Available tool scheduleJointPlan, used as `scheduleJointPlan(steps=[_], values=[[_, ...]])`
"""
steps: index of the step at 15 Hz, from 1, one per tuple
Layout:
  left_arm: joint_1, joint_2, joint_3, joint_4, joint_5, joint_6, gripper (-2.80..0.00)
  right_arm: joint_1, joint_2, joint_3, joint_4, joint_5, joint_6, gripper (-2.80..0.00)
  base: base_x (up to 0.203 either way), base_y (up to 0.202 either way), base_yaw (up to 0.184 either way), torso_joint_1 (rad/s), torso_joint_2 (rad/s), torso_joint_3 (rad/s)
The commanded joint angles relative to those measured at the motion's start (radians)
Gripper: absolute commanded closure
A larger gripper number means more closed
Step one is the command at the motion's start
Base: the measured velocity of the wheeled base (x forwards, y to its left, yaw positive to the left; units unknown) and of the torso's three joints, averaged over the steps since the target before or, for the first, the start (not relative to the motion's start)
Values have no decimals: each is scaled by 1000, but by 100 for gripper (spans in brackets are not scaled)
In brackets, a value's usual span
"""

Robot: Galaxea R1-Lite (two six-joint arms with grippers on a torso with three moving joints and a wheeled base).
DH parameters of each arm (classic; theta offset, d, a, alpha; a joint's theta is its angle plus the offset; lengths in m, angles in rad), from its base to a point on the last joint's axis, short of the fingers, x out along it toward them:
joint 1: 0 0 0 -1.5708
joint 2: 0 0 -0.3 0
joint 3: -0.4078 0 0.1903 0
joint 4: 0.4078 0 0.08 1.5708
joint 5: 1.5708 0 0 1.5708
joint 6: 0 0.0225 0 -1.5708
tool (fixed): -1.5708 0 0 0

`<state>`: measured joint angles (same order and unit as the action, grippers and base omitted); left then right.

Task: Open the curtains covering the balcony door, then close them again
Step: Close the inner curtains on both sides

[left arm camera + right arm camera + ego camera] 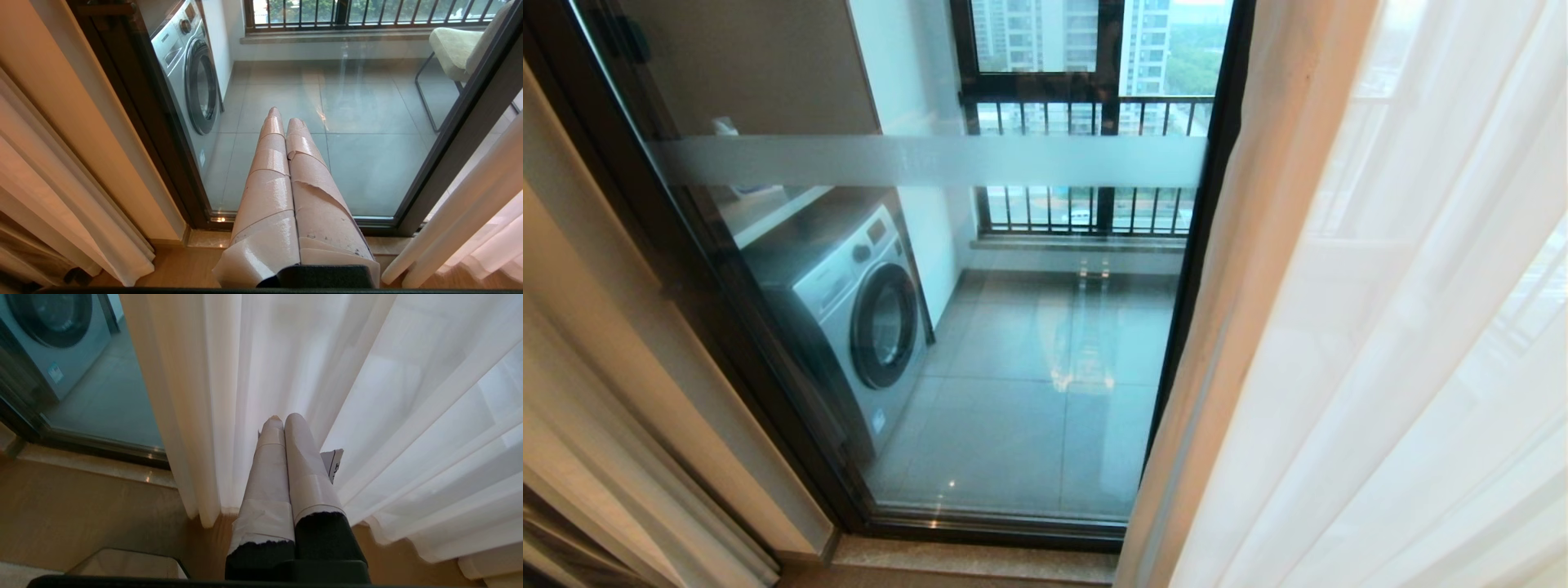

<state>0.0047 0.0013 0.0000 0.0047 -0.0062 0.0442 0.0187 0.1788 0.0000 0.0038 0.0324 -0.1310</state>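
Right tool (pixel 282 418), fingers pressed together and gripping nothing, is pointing into the sheer white curtains (pixel 327 375), its tips at the folds. Left tool (pixel 286 118), likewise closed and empty, is facing the bare glass of the balcony door (pixel 367 122). Only the left wrist view is showing a chair (pixel 453 51) on the balcony; the head view is showing neither tool.

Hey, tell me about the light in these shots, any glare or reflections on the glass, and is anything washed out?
Head view: daylight comes through the balcony door, with bright reflections on the balcony floor tiles; the sheer curtains glow pale, nearly washed out. Left wrist view: a glare streak on the glass beyond the left hand. Right wrist view: backlit folds behind the right hand, soft shadows only.
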Motion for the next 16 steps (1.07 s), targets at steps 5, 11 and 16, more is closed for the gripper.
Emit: scheduleJointPlan(steps=[5, 11, 16], values=[[1, 0, 0, 0, 0, 0, 0, -13, -179, 0, -1, 23, 13, 0, 0, 0, 0, 0, 0, 0], [0, 0, 0, 0, 0, 0, 0, -13, -179, 0, -2, 23, 21, 0, 0, 0, 0, 0, 0, 0], [1, 0, 0, 0, 0, 0, 0, -13, -179, 0, -2, 23, 24, 0, 0, 0, 0, 0, 0, 0]])
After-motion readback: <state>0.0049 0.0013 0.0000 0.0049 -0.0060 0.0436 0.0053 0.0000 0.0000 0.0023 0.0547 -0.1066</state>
